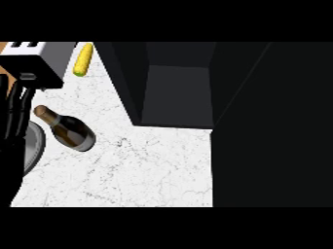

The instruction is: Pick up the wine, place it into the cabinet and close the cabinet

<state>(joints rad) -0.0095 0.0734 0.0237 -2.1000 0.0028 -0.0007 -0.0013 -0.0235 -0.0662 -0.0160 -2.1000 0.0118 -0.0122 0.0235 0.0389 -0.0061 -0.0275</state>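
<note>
My left hand (4, 114) stood at the left edge of the view, fingers straight and pointing toward the far side, palm empty; it was resting there, holding nothing. My right hand did not show at all, so I could say nothing of it.

The wine bottle (68, 129) stood on the white marbled counter (140, 170), just right of my left hand and apart from it. Its neck pointed far-left and its dark body near-right, though it stood upright, seen from so steep an angle. Just left of it curved the rim of a grey plate (34, 146), partly hidden under my hand.

The cabinet (176, 87) stood open to the right of the bottle, its dark interior facing the counter, and a large black surface (284, 136) filled the right side, which I took for the swung-open door. That opening was well apart from the bottle.

On the far left sat a toaster (33, 61), with a corn cob (83, 59) just beside it, both out of the path.

I judged the task not yet begun: the bottle was ungrasped, and the door left open ready for it
</note>
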